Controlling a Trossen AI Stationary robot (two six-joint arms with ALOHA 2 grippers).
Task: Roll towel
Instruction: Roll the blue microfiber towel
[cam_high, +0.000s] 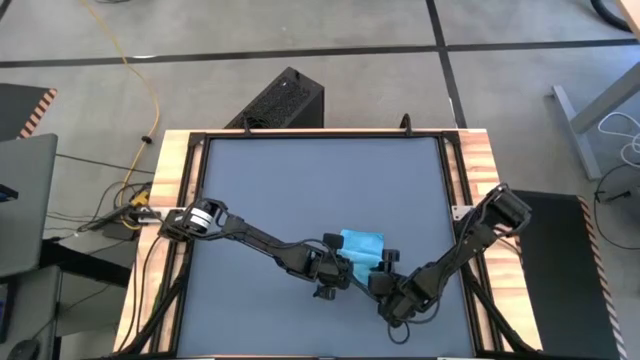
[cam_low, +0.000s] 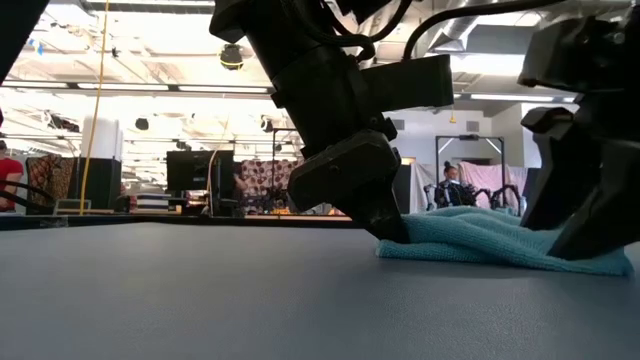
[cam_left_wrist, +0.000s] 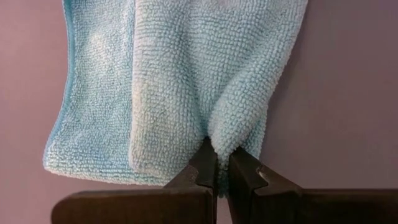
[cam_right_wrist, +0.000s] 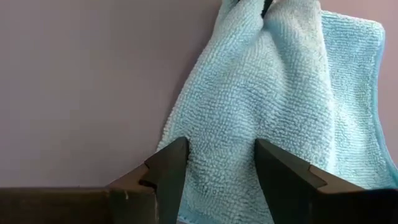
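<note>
Right now the towel (cam_high: 361, 249) lies bunched on the near part of the tabletop (cam_high: 300, 180), slightly right of centre, with both arms down on it. The left gripper (cam_left_wrist: 216, 174) has its jaws closed on a pinched ridge of the cloth at one end; in its wrist view the fold is squeezed up thin between the two tips. The right gripper (cam_right_wrist: 214, 171) sits at the opposite end, jaws spread apart with a hump of towel lying between them, not clamped as far as the frames show.

Risks, judged from this:
- Right jaws may close on too little pile and slip off, so only one end turns and the roll comes out skewed or cone-shaped.
- Left pinch is narrow; a hard tug could pull the ridge out, or drag the whole towel across the smooth tabletop instead of rolling it.
- Cloth is already folded double with a loose flap beside the left pinch; that flap could trail out and leave a sloppy roll.
- Both grippers sit close together over a small towel, so a collision between fingers looks possible if they turn inward.

Low view shows the towel flat-ish on the tabletop between the two grippers. Farther off, a person (cam_low: 448, 185) sits in the room behind, well away.
</note>
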